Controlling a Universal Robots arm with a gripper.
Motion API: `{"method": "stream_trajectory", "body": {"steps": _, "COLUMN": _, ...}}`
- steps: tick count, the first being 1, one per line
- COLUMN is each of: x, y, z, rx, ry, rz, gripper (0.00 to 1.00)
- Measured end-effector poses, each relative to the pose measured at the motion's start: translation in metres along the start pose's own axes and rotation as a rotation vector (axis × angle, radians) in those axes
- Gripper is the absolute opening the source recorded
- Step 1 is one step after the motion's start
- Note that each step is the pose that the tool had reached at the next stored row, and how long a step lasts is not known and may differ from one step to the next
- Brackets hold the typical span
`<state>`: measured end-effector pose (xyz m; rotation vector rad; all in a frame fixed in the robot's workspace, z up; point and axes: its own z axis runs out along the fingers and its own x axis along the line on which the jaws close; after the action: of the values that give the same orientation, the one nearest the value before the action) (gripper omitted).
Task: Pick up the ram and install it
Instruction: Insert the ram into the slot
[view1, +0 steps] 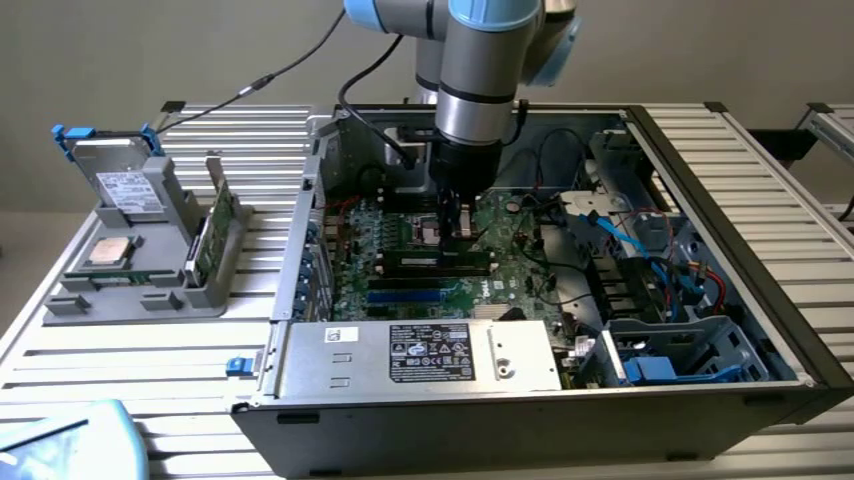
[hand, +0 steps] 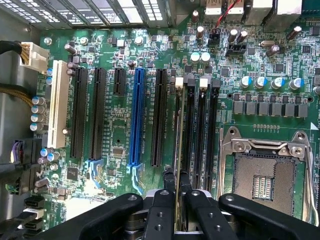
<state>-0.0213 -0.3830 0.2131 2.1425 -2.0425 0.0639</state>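
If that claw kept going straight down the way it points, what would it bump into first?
The gripper is shut on the ram, so the ram's lower edge would probably touch first, landing on a black memory slot of the motherboard. Which slot exactly is hard to judge.

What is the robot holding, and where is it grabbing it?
The ram, a thin green stick, pinched by its flat sides between the jaws, above the motherboard.

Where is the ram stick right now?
The ram is pinched in the gripper inside the computer case. In the wrist view it runs edge-on along the black memory slots, between the empty processor socket and the blue slot.
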Motion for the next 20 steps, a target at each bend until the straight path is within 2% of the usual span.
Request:
{"method": "stream_trajectory", "body": {"steps": 14, "x": -0.0034, "y": 0.0, "z": -0.0003, "rx": 0.0, "ry": 0.0001, "rz": 0.0, "gripper": 0.14}}
{"method": "stream_trajectory", "body": {"steps": 20, "x": -0.0039, "y": -0.0001, "z": -0.0005, "rx": -0.0012, "ry": 0.008, "rz": -0.006, "gripper": 0.14}}
